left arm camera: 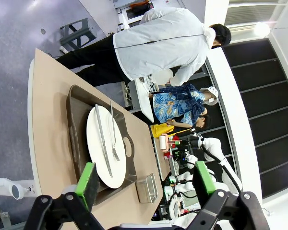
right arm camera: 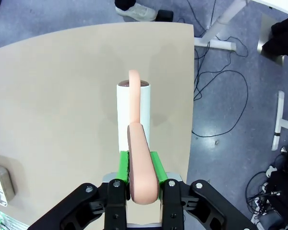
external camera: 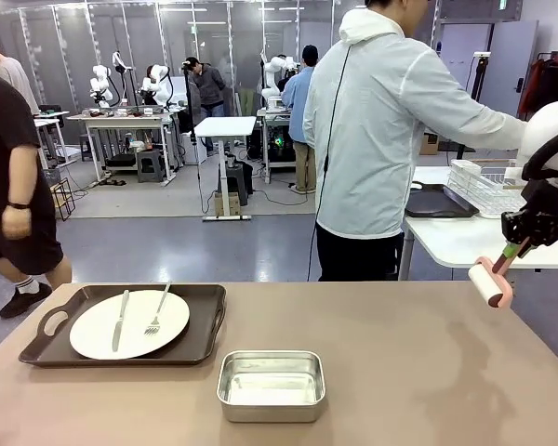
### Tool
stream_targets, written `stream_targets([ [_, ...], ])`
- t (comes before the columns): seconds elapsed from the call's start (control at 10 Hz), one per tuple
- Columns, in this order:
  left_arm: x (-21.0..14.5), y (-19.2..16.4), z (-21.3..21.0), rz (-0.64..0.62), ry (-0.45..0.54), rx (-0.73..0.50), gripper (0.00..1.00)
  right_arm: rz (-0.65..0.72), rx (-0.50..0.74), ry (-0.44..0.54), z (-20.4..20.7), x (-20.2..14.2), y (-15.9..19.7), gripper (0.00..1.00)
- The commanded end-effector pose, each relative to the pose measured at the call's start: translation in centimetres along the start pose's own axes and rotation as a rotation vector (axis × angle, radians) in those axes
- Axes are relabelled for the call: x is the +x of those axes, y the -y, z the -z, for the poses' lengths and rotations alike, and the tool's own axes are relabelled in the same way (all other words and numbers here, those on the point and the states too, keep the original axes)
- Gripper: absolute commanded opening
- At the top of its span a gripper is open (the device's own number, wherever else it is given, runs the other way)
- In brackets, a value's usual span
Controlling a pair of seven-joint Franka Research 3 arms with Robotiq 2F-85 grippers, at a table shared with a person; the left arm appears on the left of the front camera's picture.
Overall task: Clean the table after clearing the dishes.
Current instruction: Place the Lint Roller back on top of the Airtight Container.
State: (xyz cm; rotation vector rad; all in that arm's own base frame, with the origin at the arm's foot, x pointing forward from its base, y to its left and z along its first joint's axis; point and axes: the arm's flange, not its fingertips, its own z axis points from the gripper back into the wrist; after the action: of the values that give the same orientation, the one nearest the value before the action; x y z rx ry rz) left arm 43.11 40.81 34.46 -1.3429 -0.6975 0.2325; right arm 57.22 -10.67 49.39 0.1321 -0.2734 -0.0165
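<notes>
One of the dishes, a white plate (external camera: 128, 323) with a knife (external camera: 120, 321) and fork (external camera: 156, 311), lies on a dark tray (external camera: 200, 302) at the left of the brown table (external camera: 418, 372). At the table's far right edge my right gripper (external camera: 516, 249) hangs above the top, shut on the pink handle of a lint roller (external camera: 491, 282). From the right wrist, the gripper (right arm camera: 139, 165) pinches that handle and the white roll (right arm camera: 133, 110) points out over the table (right arm camera: 53, 96). My left gripper (left arm camera: 146, 184) is open and off to the side of the plate (left arm camera: 103, 143) and tray (left arm camera: 77, 129), pointing level across the table.
A small steel pan (external camera: 271, 384) sits at the front middle of the table. A person in a white hooded jacket (external camera: 381, 139) stands at the far side, back turned, at a white table (external camera: 456, 237) holding a dish rack (external camera: 488, 186) and a dark tray (external camera: 437, 200).
</notes>
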Motion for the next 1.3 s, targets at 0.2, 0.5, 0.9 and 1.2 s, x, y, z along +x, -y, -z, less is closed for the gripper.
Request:
stream_targets([
  [0.2,-0.2,0.3,-0.4,0.001,-0.011,-0.004,1.0,-0.004,0.001,0.008,-0.2,0.3,-0.1,0.22],
  [0.5,-0.2,0.3,-0.4,0.001,-0.011,-0.004,1.0,-0.004,0.001,0.008,-0.2,0.3,-0.1,0.22],
  [0.9,-0.2,0.3,-0.4,0.001,-0.011,-0.004,1.0,-0.343,-0.06,0.163,-3.4,0.7,-6.9,0.22],
  [1.2,-0.2,0.3,-0.4,0.001,-0.011,-0.004,1.0,-0.772,-0.029,0.252,-7.4,-2.9,-19.7,0.22],
])
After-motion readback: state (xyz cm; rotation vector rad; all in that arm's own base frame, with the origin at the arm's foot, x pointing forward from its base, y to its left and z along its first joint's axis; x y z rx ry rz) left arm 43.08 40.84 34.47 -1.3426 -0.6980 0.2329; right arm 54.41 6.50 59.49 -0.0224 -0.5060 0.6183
